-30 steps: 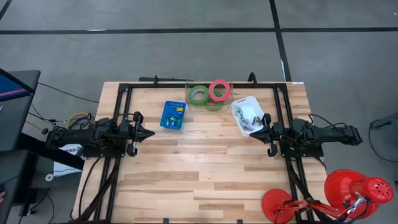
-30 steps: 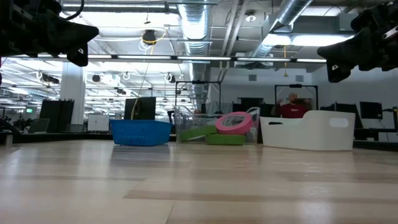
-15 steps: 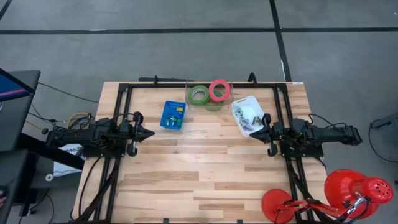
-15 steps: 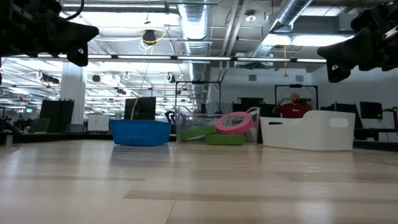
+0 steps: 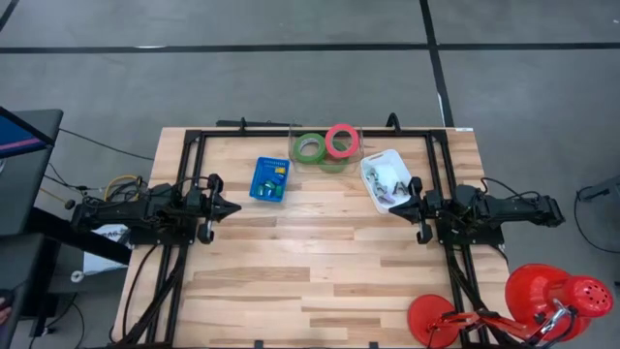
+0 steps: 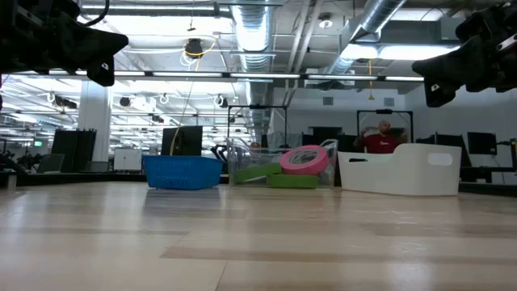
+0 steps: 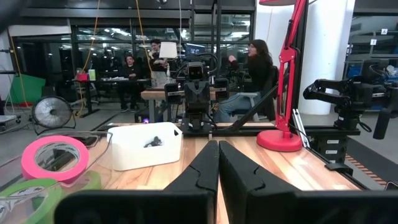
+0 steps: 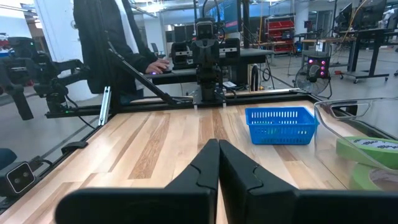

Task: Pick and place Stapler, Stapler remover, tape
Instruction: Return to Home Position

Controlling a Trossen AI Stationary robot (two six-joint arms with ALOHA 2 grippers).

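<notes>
**Grippers.** The left gripper has its fingers pressed together with nothing between them. Its wrist view shows the two fingers meeting along their length. The right gripper is likewise closed and empty, as its own wrist view confirms.

**Placement.** Both arms lie drawn back to opposite sides of the table, with their tips facing each other across the boards. In the low view both grippers hang high, clear of the bins. I judge this a parked pose that fits a finished sort, since no task item shows loose on the boards.

**Tape.** It sits in the clear bin, which is forward of both grippers towards the far edge. The bin lies roughly midway between the grippers and well apart from either.
- The pink roll lies tilted, propped on green beneath it.
- The green roll lies flatter beside it.
- More green shows under the pink, which I judge to be a second green roll, partly hidden.

The bin wall keeps the leaning roll from sliding out.

**Appearance.** The rolls are flat, wide rings with open centres. The pink roll has a pale inner core, and the green roll's core is pale too.

**Other bins.**
- The blue bin is just ahead of the left gripper on its far side.
- The white bin is just beside the right gripper's tip.

Both hold small items that are too small to name.
</notes>
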